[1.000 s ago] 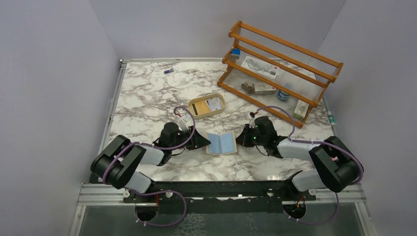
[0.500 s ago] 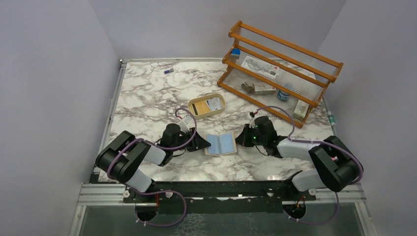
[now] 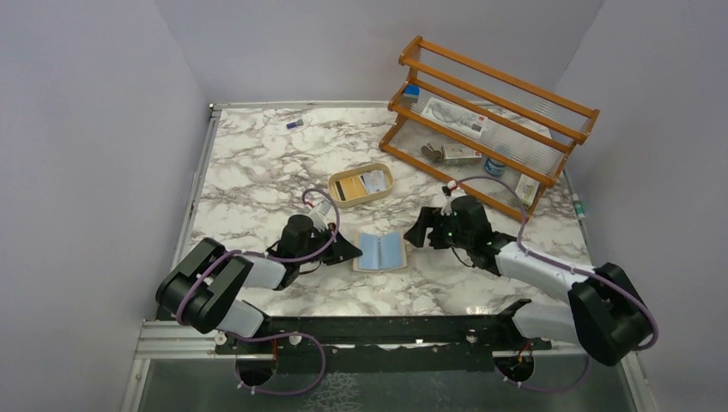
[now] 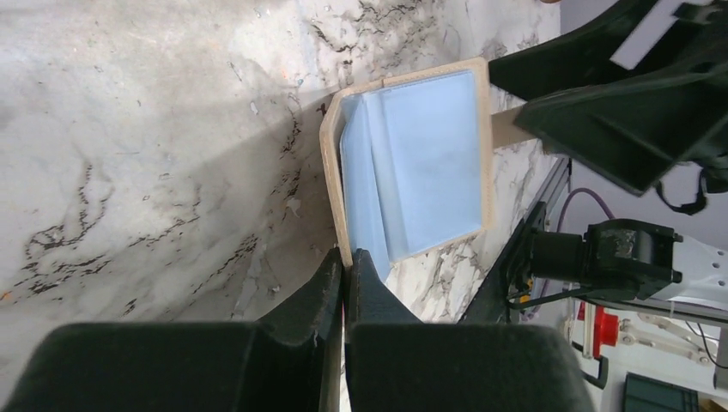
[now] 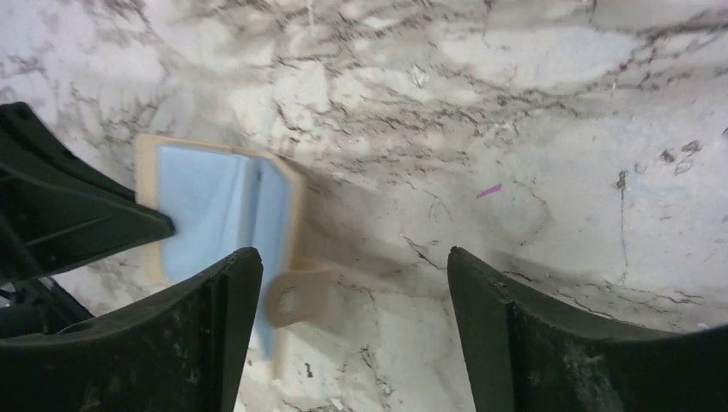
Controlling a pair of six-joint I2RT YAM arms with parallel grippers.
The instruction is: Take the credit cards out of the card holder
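Observation:
The card holder point(image 3: 382, 251) lies open on the marble between the two arms, beige outside and pale blue inside. In the left wrist view the pale blue lining shows on both halves of the card holder point(image 4: 330, 189). My left gripper point(image 3: 354, 251) is shut on the holder's left edge, with the fingertips point(image 4: 330, 270) pinching the beige rim. My right gripper point(image 3: 414, 235) stands open just right of the holder, touching nothing. The snap tab point(image 5: 296, 296) sticks out between its fingers point(image 5: 232, 292), and the holder point(image 5: 215, 202) lies beyond it.
An oval tan tray point(image 3: 391, 178) holding flat cards sits behind the holder. A wooden rack point(image 3: 505, 76) with small items stands at the back right. A small purple object point(image 3: 294, 124) lies near the far edge.
My left gripper has closed on the holder's left edge. My right gripper has opened, let go of the right edge and drawn back. The holder slid slightly left.

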